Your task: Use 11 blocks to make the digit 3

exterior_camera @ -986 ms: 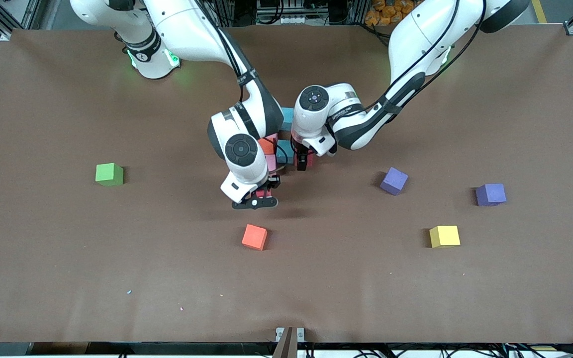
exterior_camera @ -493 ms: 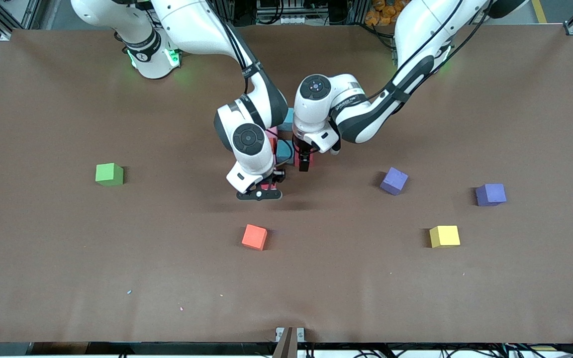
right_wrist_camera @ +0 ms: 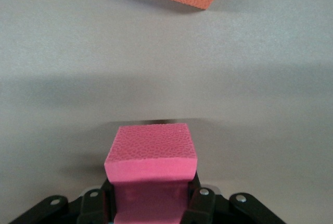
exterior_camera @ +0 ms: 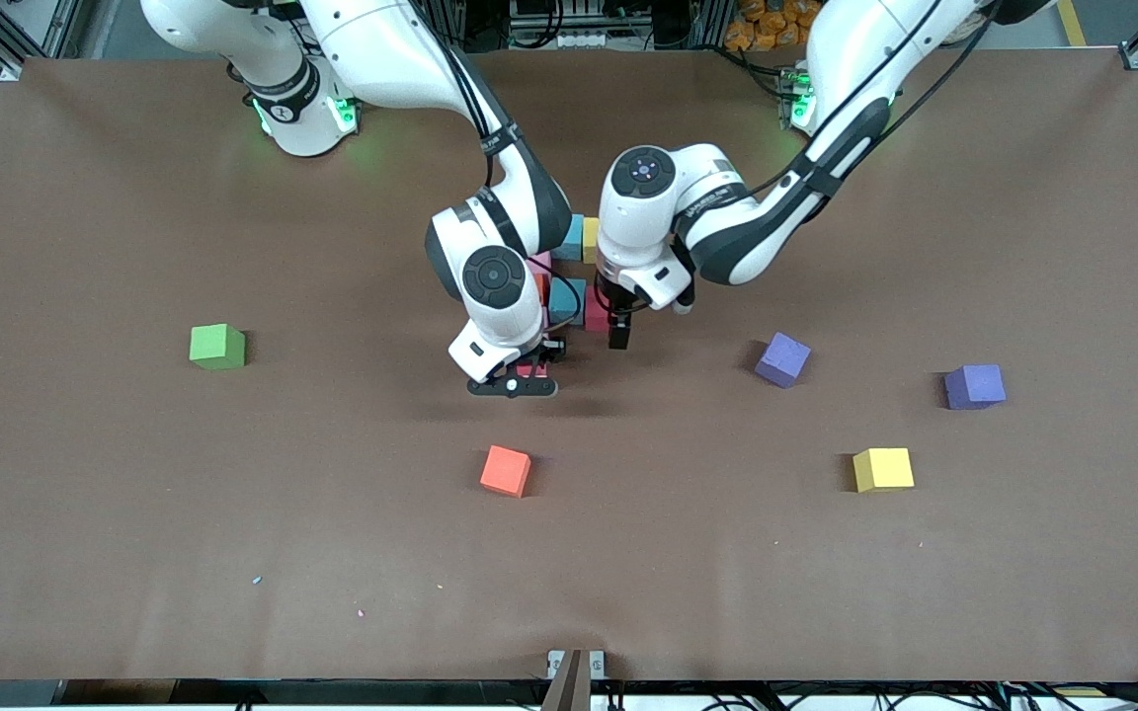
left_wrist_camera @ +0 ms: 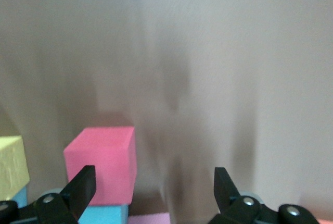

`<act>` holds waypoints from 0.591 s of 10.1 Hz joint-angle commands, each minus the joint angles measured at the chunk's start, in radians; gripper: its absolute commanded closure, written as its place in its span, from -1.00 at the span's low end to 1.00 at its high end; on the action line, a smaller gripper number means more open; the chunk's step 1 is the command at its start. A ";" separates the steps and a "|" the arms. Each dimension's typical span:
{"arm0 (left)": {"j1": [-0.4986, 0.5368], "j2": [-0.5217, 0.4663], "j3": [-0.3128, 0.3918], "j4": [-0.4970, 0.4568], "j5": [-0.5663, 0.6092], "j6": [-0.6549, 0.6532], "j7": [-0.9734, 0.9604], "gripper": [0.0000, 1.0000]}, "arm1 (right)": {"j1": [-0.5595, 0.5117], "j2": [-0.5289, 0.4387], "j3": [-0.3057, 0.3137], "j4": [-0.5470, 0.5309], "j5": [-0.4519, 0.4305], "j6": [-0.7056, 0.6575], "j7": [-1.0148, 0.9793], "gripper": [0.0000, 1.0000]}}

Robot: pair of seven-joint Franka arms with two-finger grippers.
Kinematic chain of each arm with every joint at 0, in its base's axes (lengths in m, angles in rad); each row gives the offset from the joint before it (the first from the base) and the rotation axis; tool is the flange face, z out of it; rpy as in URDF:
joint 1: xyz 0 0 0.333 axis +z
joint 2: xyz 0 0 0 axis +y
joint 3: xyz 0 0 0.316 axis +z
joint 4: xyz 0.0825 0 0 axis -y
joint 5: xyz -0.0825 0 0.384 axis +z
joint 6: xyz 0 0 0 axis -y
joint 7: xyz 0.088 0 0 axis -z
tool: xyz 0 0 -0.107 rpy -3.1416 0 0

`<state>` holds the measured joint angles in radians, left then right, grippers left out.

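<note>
Several blocks form a cluster at the table's middle, partly hidden by both wrists: light blue (exterior_camera: pixel 569 237), yellow (exterior_camera: pixel 590 240), pink (exterior_camera: pixel 539 262), another light blue (exterior_camera: pixel 567 301) and crimson (exterior_camera: pixel 596 312). My right gripper (exterior_camera: pixel 513 383) is shut on a crimson block (right_wrist_camera: pixel 151 153), low over the table between the cluster and a loose orange block (exterior_camera: pixel 505 470). My left gripper (exterior_camera: pixel 618 333) hangs open and empty at the cluster's edge toward the left arm's end. In its wrist view, a pink block (left_wrist_camera: pixel 101 161) sits by one finger (left_wrist_camera: pixel 80 187).
Loose cubes lie toward the left arm's end: two purple ones (exterior_camera: pixel 782 358) (exterior_camera: pixel 974 386) and a yellow one (exterior_camera: pixel 882 469) nearer the camera. A green cube (exterior_camera: pixel 217 347) sits alone toward the right arm's end.
The right gripper has carried the crimson block a little closer to the cluster. The left gripper, still open, has drawn away from the cluster toward the left arm's end.
</note>
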<state>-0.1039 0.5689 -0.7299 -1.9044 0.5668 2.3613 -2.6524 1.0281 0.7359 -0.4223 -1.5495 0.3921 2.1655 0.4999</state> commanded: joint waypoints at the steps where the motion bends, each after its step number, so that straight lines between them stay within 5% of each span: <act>1: 0.155 -0.024 -0.090 -0.042 0.024 -0.063 0.130 -1.00 | 0.004 -0.018 -0.001 -0.023 -0.006 0.005 0.034 1.00; 6: 0.384 -0.024 -0.177 -0.071 0.022 -0.186 0.529 -1.00 | 0.004 -0.004 0.000 -0.017 -0.002 0.010 0.081 1.00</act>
<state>0.2400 0.5682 -0.8842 -1.9471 0.5688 2.2025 -2.2017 1.0279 0.7368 -0.4230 -1.5530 0.3921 2.1655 0.5485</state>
